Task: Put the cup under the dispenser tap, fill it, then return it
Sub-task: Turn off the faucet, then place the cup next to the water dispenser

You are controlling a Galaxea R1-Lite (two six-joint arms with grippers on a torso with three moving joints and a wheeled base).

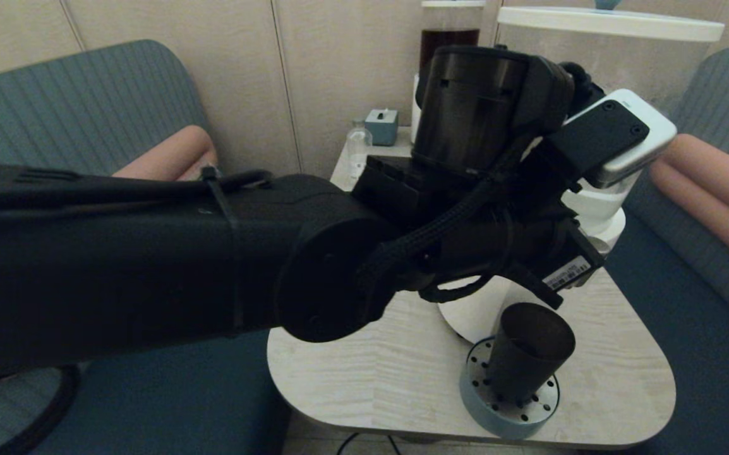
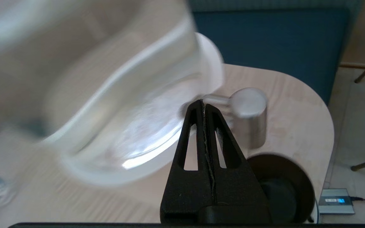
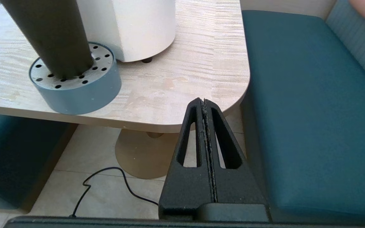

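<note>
The dark tapered cup (image 1: 529, 354) stands upright on a round blue-grey perforated drip tray (image 1: 510, 411), in front of the big dispenser's white base (image 1: 475, 313). In the left wrist view the brushed-steel dispenser tap (image 2: 249, 117) hangs straight above the cup's mouth (image 2: 280, 186). My left gripper (image 2: 203, 102) is shut and holds nothing, its tips at the tap's thin neck beside the clear tank (image 2: 122, 110). The left arm's wrist hides that gripper in the head view. My right gripper (image 3: 204, 101) is shut and empty, low beside the table's right corner, apart from the cup (image 3: 52, 34).
A small clear bottle (image 1: 357, 142), a little blue-grey box (image 1: 382, 126) and a smaller dark-liquid dispenser (image 1: 450, 38) stand at the back of the table (image 1: 371, 373). Teal benches (image 3: 312, 110) flank it. A cable (image 3: 106, 180) and a silver box (image 2: 336, 201) lie on the floor.
</note>
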